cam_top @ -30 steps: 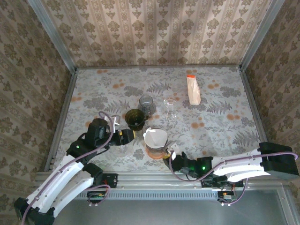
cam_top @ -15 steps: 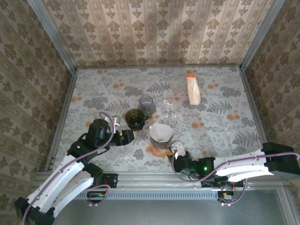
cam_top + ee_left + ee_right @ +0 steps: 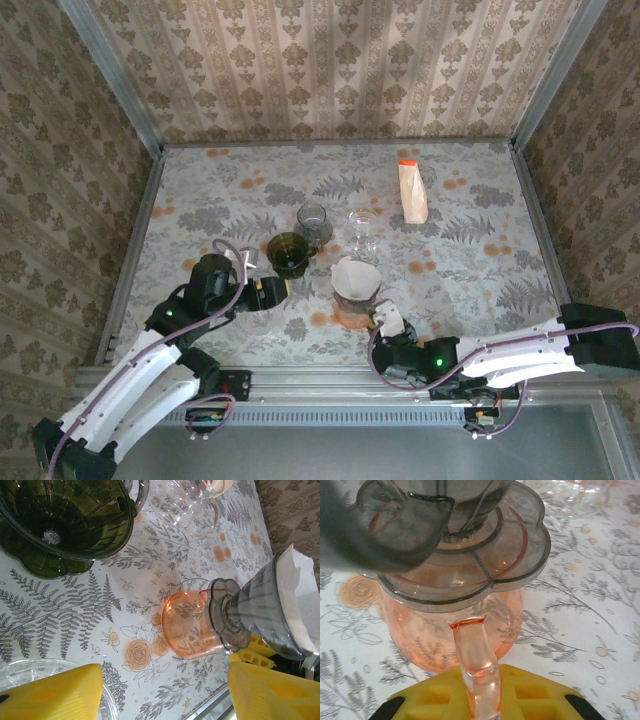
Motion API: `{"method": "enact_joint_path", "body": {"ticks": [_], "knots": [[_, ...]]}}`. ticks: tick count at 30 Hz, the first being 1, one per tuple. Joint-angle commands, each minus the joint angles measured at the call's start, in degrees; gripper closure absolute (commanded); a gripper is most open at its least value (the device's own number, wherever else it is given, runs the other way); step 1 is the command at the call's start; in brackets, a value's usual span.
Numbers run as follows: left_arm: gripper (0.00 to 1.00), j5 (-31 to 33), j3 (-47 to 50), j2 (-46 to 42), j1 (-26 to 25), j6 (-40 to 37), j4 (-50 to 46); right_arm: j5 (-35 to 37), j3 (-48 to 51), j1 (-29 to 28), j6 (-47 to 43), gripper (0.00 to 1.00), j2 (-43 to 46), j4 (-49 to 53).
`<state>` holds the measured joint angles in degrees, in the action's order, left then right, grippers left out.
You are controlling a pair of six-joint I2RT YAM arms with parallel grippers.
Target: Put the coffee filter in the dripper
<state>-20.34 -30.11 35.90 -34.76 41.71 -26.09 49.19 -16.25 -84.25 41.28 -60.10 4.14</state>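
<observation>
my right claw (image 3: 386, 322) clenching the handle of the orange glass mug (image 3: 420, 635), carrying it farther up the bench (image 3: 200, 200) than a second ago, white paper filter (image 3: 300, 597) sitting in the grey plastic dripper (image 3: 260, 607) atop it, left claw (image 3: 165, 692) released, dripper lettering unreadable

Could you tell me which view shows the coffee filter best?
Top external: the coffee filter sits open in the dripper, seen from above. Left wrist catches its white edge sideways; right wrist faces the dripper's base atop the orange mug.

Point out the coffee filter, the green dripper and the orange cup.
coffee filter (image 3: 355, 278), top view, on its white paper inside.
green dripper (image 3: 75, 515), left wrist view, on the ribbed inner wall.
orange cup (image 3: 472, 660), right wrist view, on its handle.
</observation>
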Motion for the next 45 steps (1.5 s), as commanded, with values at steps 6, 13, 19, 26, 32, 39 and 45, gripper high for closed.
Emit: {"method": "enact_joint_path", "body": {"ticks": [6, 13, 19, 26, 32, 39, 45], "knots": [[0.32, -1.01, 0.58, -0.21, 0.22, 0.74, 1.28, 12.94, -1.61, -0.22, 11.98, 0.81, -0.23, 10.25], [0.32, -1.11, 0.58, -0.22, 0.22, 0.74, 1.57, 15.31, -1.47, 1.76, 18.85, 0.81, -0.23, 15.77], [0.32, -1.2, 0.66, -0.44, 0.28, 0.69, 1.63, 11.76, 0.31, 7.38, 13.35, 0.81, 1.79, 11.01], [0.32, -1.15, 0.84, -0.92, 0.3, 0.73, 1.39, 10.91, -0.63, 11.88, 12.82, 0.82, -1.51, 10.06], [0.32, -1.11, 0.58, -1.01, 0.31, 0.64, 1.3, 12.69, -2.6, 13.36, 15.78, 0.83, -7.78, 10.98], [0.32, -1.2, 0.49, -1.01, 0.31, 0.37, 1.11, 12.75, -2.66, 16.16, 16.52, 0.82, -10.41, 9.54], [0.32, -1.52, 0.23, -1.0, 0.4, 0.2, 0.96, 14.0, -5.12, 17.77, 18.74, 0.82, -13.45, 12.09]]}}
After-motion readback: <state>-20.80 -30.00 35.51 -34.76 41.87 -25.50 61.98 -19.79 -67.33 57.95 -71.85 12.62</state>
